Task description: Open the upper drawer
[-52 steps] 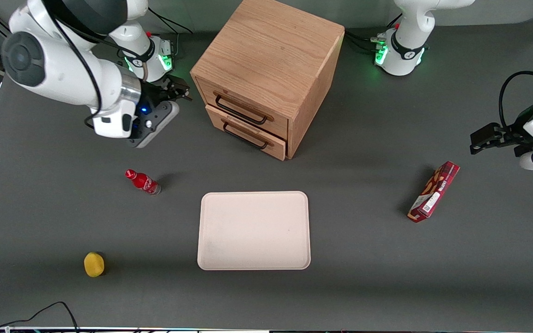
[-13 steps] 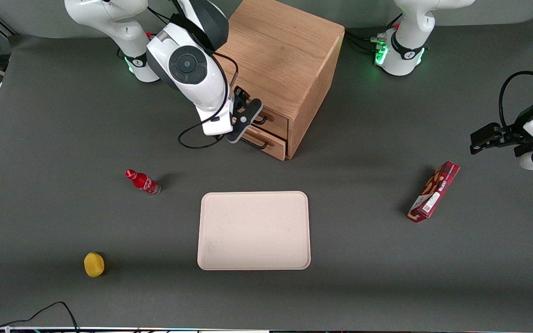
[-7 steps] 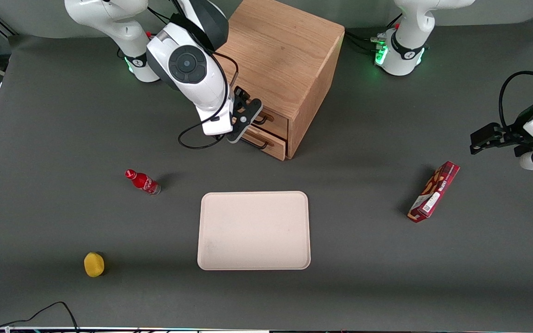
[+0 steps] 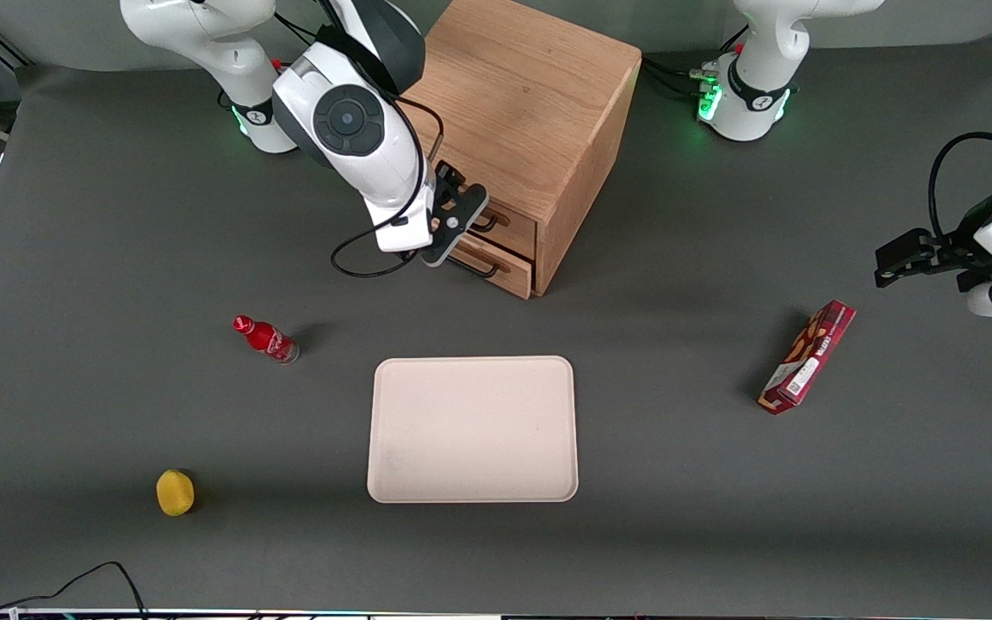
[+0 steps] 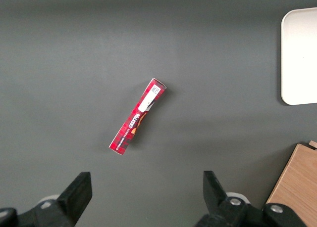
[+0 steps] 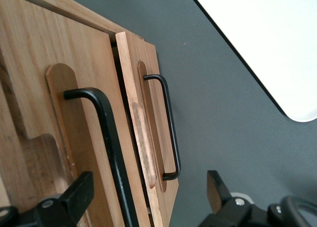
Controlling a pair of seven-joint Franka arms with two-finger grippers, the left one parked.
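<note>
Here our right gripper (image 6: pixel 146 200) sits w/ fingers spread around the upper drawer (image 6: pixel 59 113) handle (image 6: pixel 111 148), drawer not yet pulled out of the oak cabinet (image 4: pixel 513 112); approach done, we judge; next: clamp bar, pull straight out.

The dark grey table (image 4: pixel 720 534) carries a wooden cabinet (image 4: pixel 513 112), a pale tray (image 4: pixel 472 429), a small red bottle (image 4: pixel 266 339), a yellow fruit (image 4: pixel 175 492) and a red box (image 4: pixel 807 357). The gripper (image 4: pixel 461 211) is at the cabinet's front.
</note>
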